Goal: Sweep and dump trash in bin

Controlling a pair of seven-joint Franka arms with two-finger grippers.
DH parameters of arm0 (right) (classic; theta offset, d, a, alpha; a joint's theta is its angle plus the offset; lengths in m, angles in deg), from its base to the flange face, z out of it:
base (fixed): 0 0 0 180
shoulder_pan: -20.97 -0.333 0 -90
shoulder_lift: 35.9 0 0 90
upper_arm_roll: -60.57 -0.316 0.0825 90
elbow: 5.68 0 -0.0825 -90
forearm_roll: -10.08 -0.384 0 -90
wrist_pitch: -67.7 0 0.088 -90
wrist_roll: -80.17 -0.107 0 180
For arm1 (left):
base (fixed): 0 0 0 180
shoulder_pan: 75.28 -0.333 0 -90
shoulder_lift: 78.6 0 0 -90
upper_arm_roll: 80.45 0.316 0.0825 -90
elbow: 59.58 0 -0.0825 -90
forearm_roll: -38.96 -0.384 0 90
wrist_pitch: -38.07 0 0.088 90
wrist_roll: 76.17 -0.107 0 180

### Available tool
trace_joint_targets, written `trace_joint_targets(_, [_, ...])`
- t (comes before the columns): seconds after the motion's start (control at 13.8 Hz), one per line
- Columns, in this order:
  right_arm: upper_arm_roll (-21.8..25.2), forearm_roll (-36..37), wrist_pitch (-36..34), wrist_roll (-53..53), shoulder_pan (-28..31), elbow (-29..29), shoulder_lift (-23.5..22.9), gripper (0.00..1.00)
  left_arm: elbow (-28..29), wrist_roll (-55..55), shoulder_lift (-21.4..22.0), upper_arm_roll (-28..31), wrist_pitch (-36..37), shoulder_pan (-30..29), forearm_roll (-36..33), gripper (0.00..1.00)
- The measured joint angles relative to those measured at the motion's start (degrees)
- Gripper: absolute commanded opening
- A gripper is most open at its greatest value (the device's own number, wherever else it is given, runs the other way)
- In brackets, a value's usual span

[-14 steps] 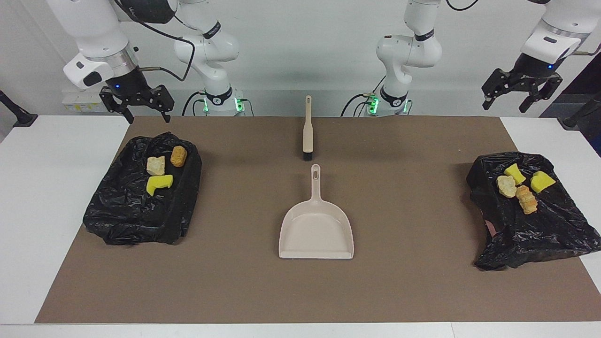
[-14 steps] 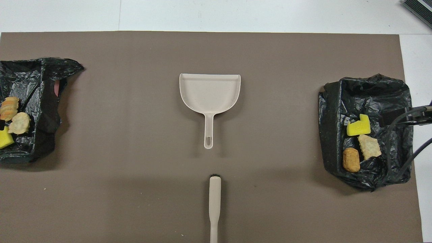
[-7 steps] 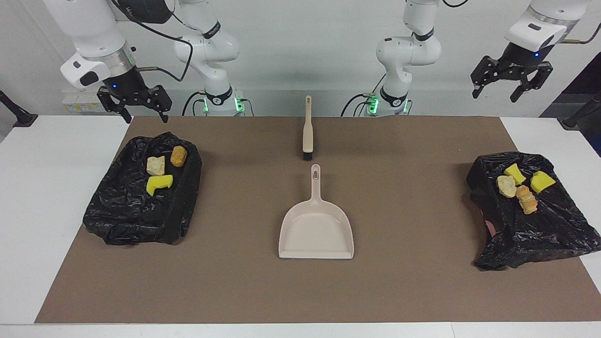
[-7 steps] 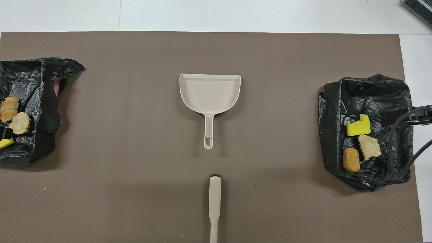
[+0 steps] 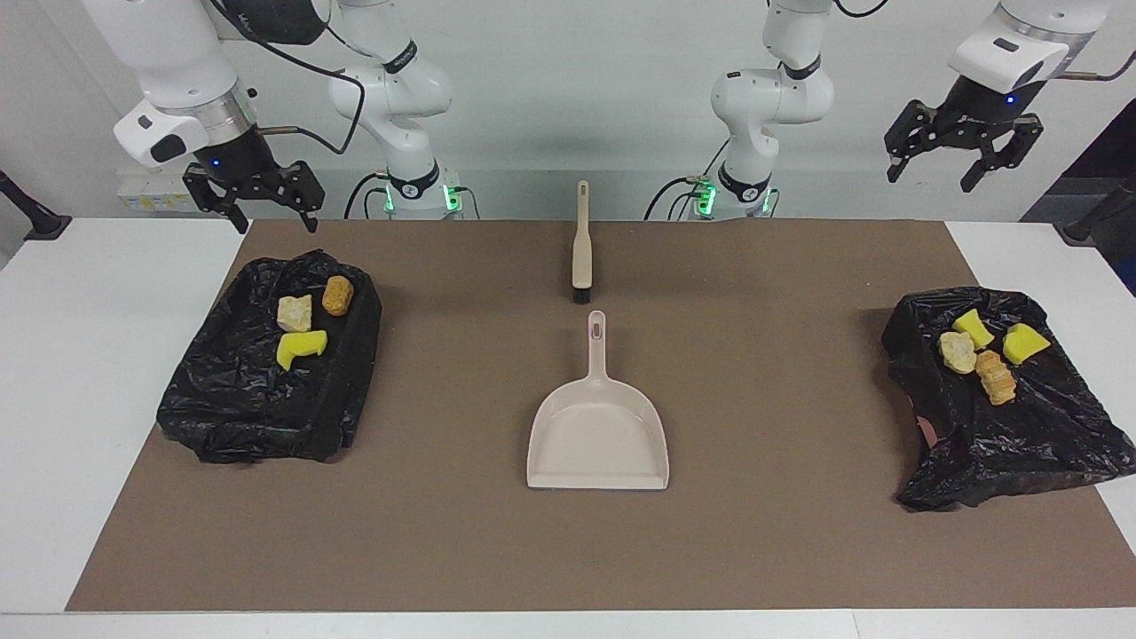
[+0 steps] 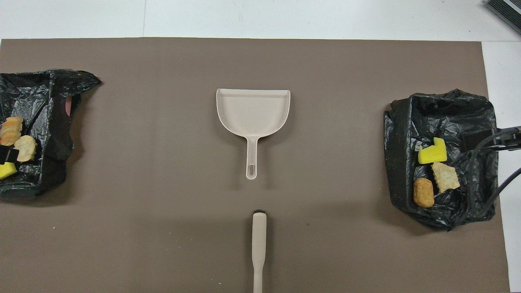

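- Trash lay in two lots, each on a black bag-lined bin. Three pieces (image 5: 306,324) sat in the bin (image 5: 266,390) at the right arm's end of the bench; four pieces (image 5: 985,351) sat on the crumpled bin (image 5: 1012,444) at the left arm's end.
- No loose pieces showed on the brown mat (image 5: 781,532); sweeping looked finished, judged from that.
- Dustpan (image 5: 599,435) lay empty mid-mat, handle toward the robots. Brush (image 5: 581,244) lay nearer the robots, in line with that handle, just apart from it.
- Right hand (image 5: 256,193) hung in the air above the bench edge by its bin, fingers spread, holding nothing.
- Left hand (image 5: 963,151) was raised high over its end of the bench, fingers spread, empty.
- Step in hand read as retreat to rest. Done well, both arms would rise clear before swinging, so neither snags the loose bag plastic.
- The crumpled bin sat partly off the mat; a brush against it could spill the four pieces.
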Motion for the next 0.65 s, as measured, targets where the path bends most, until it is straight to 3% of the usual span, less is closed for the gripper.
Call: trace_joint_targets(0.65, [0.0, 0.6, 0.0, 0.0, 0.0, 0.0, 0.0, 1.00, 0.0, 2.9, 0.1, -0.3, 0.1, -0.2, 0.0, 1.00])
